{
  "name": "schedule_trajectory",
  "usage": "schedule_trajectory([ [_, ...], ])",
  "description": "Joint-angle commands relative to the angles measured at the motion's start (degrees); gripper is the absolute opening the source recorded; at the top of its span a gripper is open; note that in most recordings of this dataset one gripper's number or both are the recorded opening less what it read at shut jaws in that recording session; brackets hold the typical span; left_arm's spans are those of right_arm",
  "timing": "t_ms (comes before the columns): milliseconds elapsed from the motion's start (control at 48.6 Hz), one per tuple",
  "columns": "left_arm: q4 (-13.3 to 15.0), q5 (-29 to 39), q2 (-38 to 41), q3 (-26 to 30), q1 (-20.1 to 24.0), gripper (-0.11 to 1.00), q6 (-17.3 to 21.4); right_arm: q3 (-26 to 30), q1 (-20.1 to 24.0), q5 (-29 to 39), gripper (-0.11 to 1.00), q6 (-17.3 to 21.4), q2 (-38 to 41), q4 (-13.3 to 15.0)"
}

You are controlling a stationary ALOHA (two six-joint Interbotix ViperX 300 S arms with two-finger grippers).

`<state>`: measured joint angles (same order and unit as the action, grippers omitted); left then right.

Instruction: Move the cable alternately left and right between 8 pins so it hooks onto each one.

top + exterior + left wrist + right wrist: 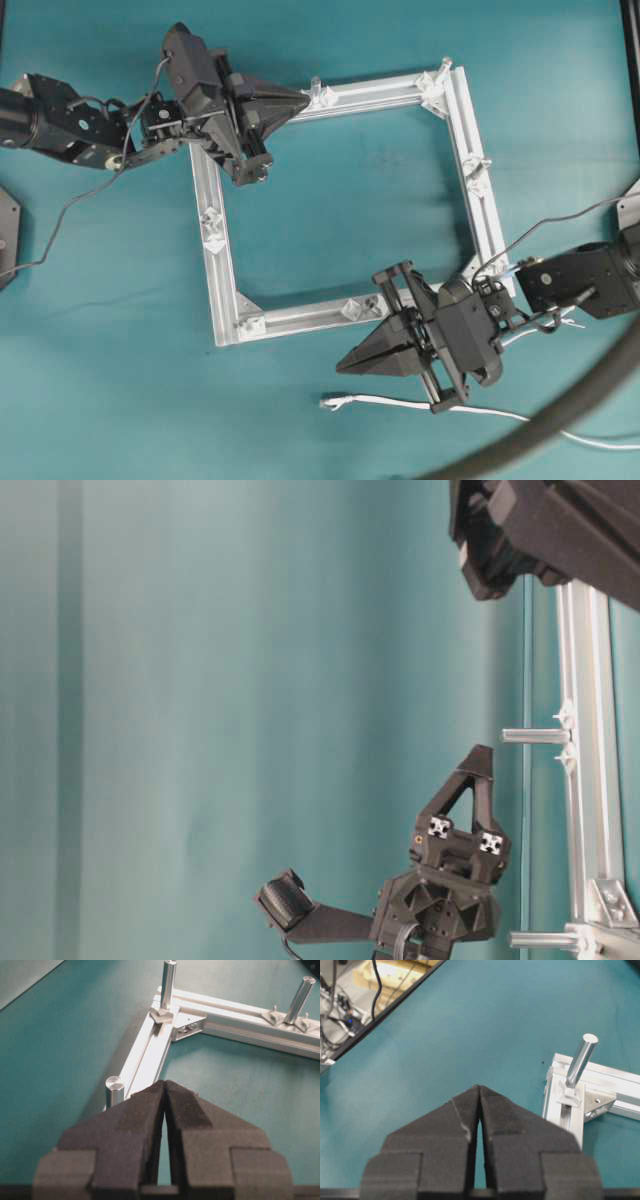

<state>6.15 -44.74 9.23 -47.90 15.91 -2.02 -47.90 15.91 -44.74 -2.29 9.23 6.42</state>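
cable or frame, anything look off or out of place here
The frame sits skewed on the table. The cable lies loose outside it, below its lower rail, hooked on no pins. Nothing looks damaged.

Both arms were matte black, with thin black wires looping along them; each gripper [300, 101] [345, 365] ended in wedge-shaped, foam-like black fingers.

My left gripper [300, 100] is closed, empty, pointing right in the overhead view. My right gripper [345, 365] is closed, empty, pointing left. Both arms reach in from opposite sides.
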Motion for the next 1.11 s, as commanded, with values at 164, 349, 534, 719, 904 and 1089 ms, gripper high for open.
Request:
schedule_trajectory([
  [164,-3.0,7.3,-11.8,1.1,-0.4,0.00,4.0,4.7,1.2,9.1,0.00,2.5,-3.1,0.0],
  [349,-2.8,21.2,-20.1,0.6,-1.1,0.00,3.7,11.8,3.8,31.4,0.00,7.3,-4.1,0.0],
  [534,-2.6,30.6,-26.8,-0.6,-2.0,0.07,3.4,16.0,6.1,44.9,0.00,12.0,-3.9,0.1],
  [719,-2.5,35.0,-31.3,-2.8,-3.0,0.44,1.0,18.1,6.8,49.8,0.00,14.6,-2.7,0.1],
  [904,-2.5,36.8,-36.2,-6.2,-5.6,0.74,0.7,21.0,7.2,50.8,0.05,15.3,0.1,0.0],
  [1089,-2.5,39.0,-42.6,-10.9,-7.9,0.74,0.5,24.2,7.8,53.2,0.48,16.4,3.6,0.0],
])
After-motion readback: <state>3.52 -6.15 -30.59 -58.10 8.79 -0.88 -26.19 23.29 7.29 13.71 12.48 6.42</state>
